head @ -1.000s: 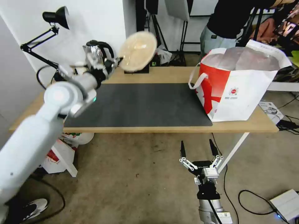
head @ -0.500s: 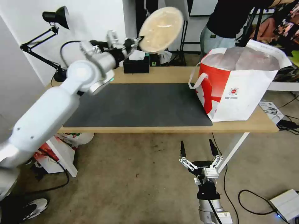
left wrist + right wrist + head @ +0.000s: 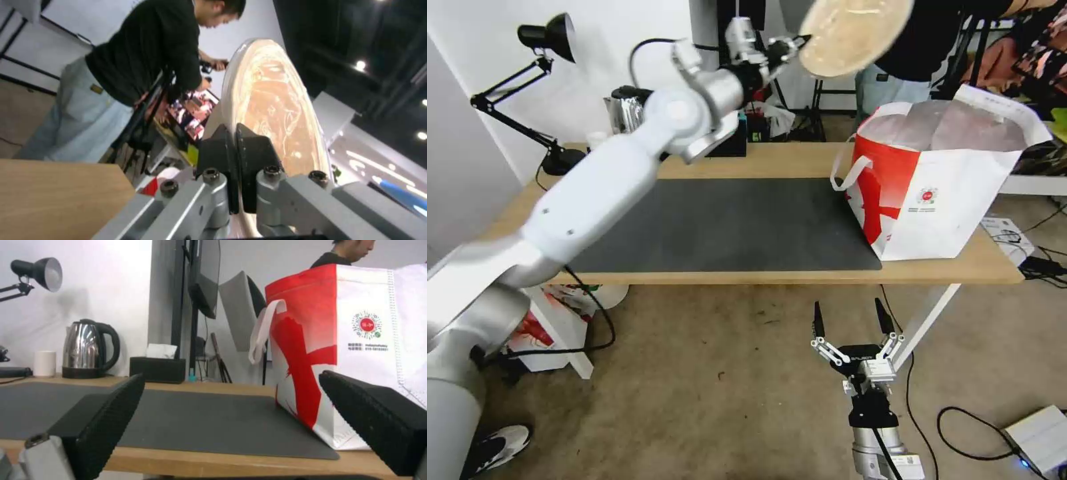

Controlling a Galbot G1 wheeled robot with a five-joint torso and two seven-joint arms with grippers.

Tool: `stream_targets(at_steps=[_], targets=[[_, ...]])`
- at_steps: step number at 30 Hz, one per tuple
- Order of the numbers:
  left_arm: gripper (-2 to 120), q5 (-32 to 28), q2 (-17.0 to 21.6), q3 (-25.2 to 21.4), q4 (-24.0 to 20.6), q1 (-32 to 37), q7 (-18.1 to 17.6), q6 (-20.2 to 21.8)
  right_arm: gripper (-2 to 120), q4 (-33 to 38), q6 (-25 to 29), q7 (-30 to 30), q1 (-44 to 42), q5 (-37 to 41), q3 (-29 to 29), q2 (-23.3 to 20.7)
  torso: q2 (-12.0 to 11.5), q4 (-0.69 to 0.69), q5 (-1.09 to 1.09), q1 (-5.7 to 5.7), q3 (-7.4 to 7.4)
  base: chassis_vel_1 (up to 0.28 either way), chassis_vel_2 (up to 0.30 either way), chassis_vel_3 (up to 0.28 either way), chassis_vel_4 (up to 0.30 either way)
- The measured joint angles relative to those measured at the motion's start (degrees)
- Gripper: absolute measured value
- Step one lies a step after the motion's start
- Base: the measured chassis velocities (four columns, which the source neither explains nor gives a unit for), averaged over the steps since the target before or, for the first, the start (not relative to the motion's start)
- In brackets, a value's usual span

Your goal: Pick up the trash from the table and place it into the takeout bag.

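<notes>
— Left gripper [image 3: 798, 45]?
— Pinched shut on the container's [image 3: 854, 30] rim, holding it tilted, high above the table [image 3: 774, 160], near the bag [image 3: 940, 180].
— Right gripper [image 3: 851, 319]?
— Spread open, empty, below the table edge.

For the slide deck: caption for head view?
Left gripper carries beige lidded container toward takeout bag.
</notes>
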Motion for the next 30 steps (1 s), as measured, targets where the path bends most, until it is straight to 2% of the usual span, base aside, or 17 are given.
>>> stream_targets(at_steps=[4, 18, 25, 30], targets=[[0, 1.0, -3.0, 1.6, 3.1, -1.1, 1.9, -0.3, 100, 0.0, 0.0, 0.0, 0.0, 0.0, 0.0, 0.0, 0.0, 0.00, 0.00, 0.00, 0.00, 0.000, 0.000, 0.000, 0.000], [0, 2.7, -10.8, 7.9, 11.0, -4.4, 2.1, -1.8, 100, 0.0, 0.0, 0.0, 0.0, 0.0, 0.0, 0.0, 0.0, 0.00, 0.01, 0.00, -0.01, 0.000, 0.000, 0.000, 0.000], [0, 2.7, -11.9, 12.0, 12.1, -5.1, 2.1, -3.0, 100, 0.0, 0.0, 0.0, 0.0, 0.0, 0.0, 0.0, 0.0, 0.01, 0.00, -0.01, 0.00, 0.000, 0.000, 0.000, 0.000], [0, 2.8, -12.8, 13.2, 13.1, -5.3, 2.5, -3.2, 100, 0.0, 0.0, 0.0, 0.0, 0.0, 0.0, 0.0, 0.0, 0.01, 0.00, -0.01, -0.01, 0.000, 0.000, 0.000, 0.000]])
